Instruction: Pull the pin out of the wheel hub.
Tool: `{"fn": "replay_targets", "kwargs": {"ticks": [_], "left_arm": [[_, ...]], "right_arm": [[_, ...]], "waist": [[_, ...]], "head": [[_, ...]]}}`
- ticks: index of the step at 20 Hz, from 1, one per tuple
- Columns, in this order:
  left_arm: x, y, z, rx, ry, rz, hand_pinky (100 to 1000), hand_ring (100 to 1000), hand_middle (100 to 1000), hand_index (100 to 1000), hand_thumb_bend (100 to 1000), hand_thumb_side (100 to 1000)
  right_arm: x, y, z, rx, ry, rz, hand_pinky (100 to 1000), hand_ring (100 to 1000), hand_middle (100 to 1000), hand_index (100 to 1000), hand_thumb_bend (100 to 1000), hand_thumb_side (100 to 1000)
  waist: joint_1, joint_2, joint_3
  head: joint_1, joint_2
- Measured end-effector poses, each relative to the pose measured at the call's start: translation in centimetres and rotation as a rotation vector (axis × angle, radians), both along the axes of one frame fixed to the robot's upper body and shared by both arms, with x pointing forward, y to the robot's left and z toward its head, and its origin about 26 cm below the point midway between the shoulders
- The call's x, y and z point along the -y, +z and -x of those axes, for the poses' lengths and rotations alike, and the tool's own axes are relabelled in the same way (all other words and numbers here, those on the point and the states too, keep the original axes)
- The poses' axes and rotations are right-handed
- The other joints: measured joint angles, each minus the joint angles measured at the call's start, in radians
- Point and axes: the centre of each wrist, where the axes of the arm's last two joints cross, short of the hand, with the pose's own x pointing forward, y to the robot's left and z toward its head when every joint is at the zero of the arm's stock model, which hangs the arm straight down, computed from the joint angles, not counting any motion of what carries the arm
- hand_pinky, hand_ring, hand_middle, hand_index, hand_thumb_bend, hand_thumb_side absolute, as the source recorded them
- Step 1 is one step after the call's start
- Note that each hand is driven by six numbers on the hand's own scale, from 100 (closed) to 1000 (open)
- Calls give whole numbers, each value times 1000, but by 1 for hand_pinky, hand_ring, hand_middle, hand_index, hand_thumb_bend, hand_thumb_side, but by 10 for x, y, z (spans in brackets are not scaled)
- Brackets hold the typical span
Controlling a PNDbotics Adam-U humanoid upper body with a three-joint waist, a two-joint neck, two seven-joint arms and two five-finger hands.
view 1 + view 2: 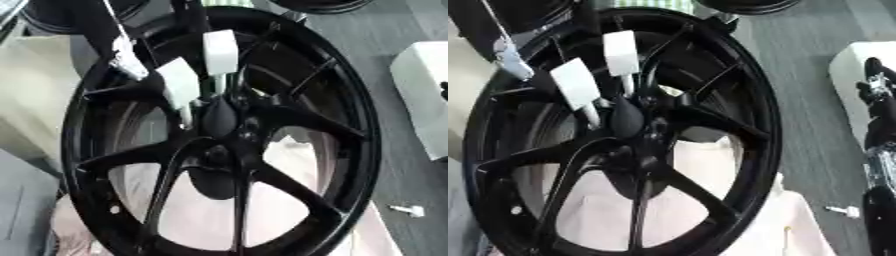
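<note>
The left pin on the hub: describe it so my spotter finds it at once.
Start at the big black spoked wheel that fills the view and go to its hub, where two white-handled pins stick out. The left pin sits lower and leans left, while the right pin stands higher and nearly upright.

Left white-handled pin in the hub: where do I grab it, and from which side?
Take the left pin by its white block handle, pinching across the broad flat faces; the thin shaft below offers little to hold. Come from the upper left: it leans that way out of the hub, and the other pin stands close on its right.
</note>
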Motion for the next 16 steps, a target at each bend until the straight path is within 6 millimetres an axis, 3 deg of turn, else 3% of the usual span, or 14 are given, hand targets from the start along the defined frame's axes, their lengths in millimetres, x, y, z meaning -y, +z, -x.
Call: {"fn": "replay_targets", "kwargs": {"ticks": [6,11,16], "left_arm": [[-3,0,11,-13,-32,0,788,652,627,756,660,141],[-7,-3,17,-28,-49,2,777,644,628,753,684,119],[-11,-2,24,-11,-60,10,767,637,634,754,640,119]], "right_arm": [[-2,1,-1,-3,9,12,855,686,611,730,664,431],[-3,3,-2,-1,12,13,856,688,612,730,665,431],[-5,3,-3,-3,17,19,857,689,616,731,664,432]], "waist": [[0,0,-5],[0,0,-8],[-1,1,-13]], "head": [[10,0],[14,0],[17,2]]}}
